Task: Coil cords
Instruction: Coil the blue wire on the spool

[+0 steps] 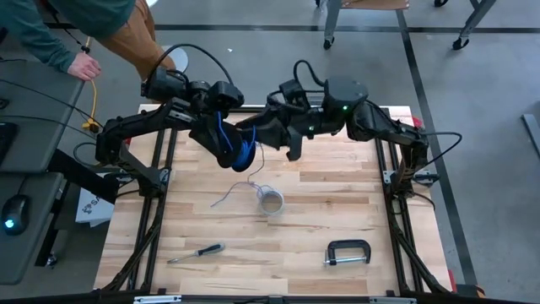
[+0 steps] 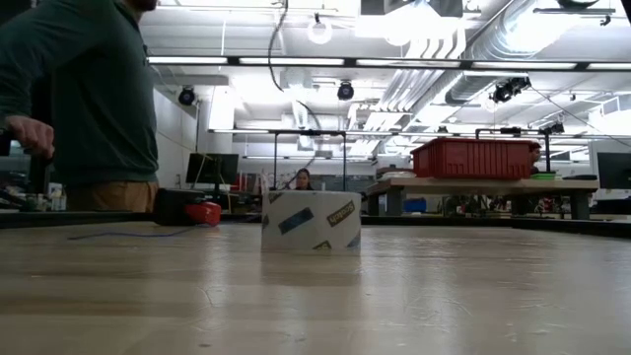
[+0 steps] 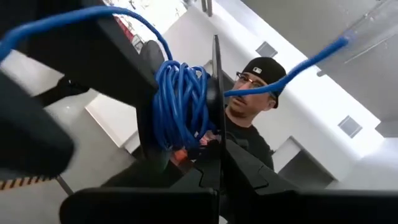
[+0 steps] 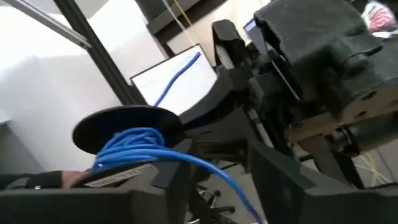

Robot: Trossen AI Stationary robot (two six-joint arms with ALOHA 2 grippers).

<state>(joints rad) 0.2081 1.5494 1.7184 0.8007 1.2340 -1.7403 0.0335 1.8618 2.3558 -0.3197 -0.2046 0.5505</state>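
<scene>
The blue cord (image 1: pixel 242 153) is wound into a tight coil (image 3: pixel 180 106) around my left gripper (image 1: pixel 232 145), which is raised over the table's far middle with its fingers shut. My right gripper (image 1: pixel 291 145) faces it from the right, just beside the coil. In the right wrist view its fingers (image 4: pixel 280 180) stand apart. A loose blue strand (image 4: pixel 214 169) runs from the coil (image 4: pixel 127 146) down between them, touching neither as far as I can see. The pale grey cord (image 1: pixel 236 192) lies slack on the table below. Neither gripper shows in the low view. My left gripper carries the blue cord as several turns wound around its shut fingers (image 3: pixel 208 134), next to a dark round disc (image 4: pixel 124 124). One strand (image 3: pixel 249 91) runs in to the seam between the fingers. The gripper points roughly level toward the table's right side. The coil is lifted clear of the table.
A roll of tape (image 1: pixel 271 202) stands on the table by the grey cord. A screwdriver (image 1: pixel 196 252) and a black clamp (image 1: pixel 348 252) lie near the front edge. A person (image 1: pixel 80 34) leans in at the far left corner, one hand by a yellow cable (image 1: pixel 91 101).
</scene>
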